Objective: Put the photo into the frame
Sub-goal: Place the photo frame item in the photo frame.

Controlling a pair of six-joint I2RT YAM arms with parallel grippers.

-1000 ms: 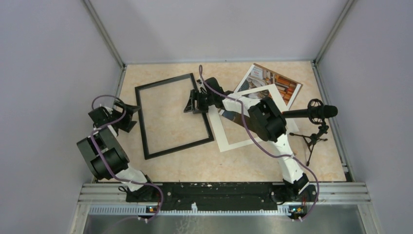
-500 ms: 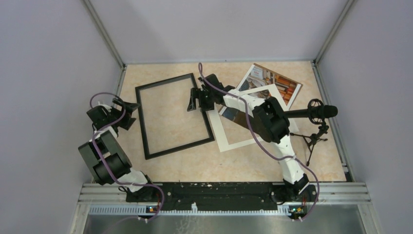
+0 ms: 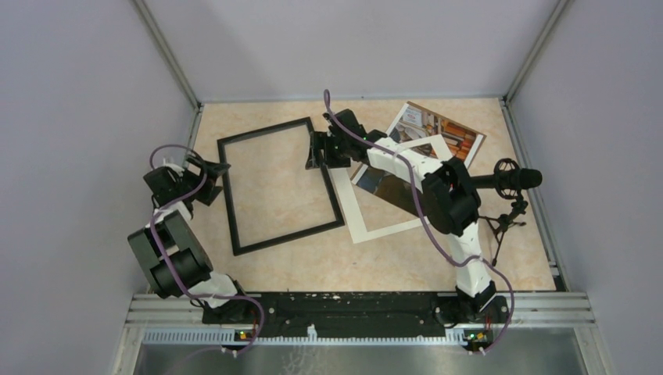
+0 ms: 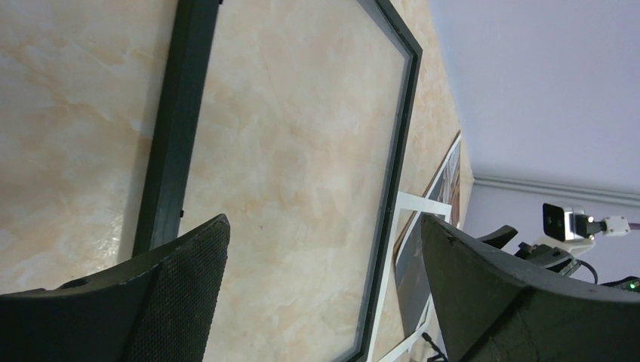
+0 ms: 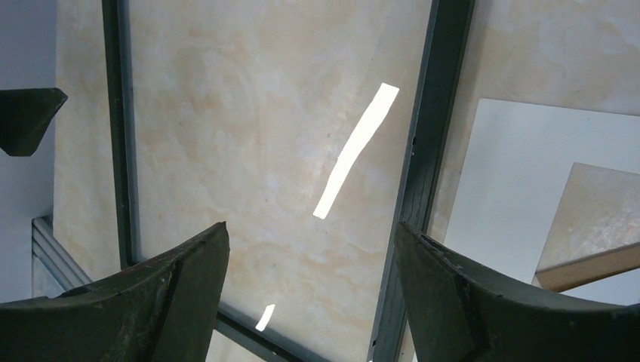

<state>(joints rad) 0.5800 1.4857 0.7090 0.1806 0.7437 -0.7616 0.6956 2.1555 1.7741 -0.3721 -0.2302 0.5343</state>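
Observation:
The black-bordered frame (image 3: 228, 205) lies flat and empty on the table's left half; the table surface shows through it. The photo (image 3: 442, 133), a colourful print, lies at the back right, partly under the white mat (image 3: 391, 228). My right gripper (image 3: 317, 151) is open and empty, hovering over the frame's right edge near its far corner; the right wrist view shows that border (image 5: 426, 151) between its jaws (image 5: 311, 230). My left gripper (image 3: 209, 169) is open and empty, just left of the frame's left edge (image 4: 172, 136), which it faces (image 4: 324, 222).
The photo's dark lower part lies under the mat's opening. A microphone on a small tripod (image 3: 510, 180) stands at the right edge. Grey walls enclose the table on three sides. The mat (image 5: 513, 170) touches the frame's right side.
My right gripper has moved a little toward the back along the frame's right edge. My left gripper has shifted slightly back and toward the frame. The frame, the mat and the photo have not moved.

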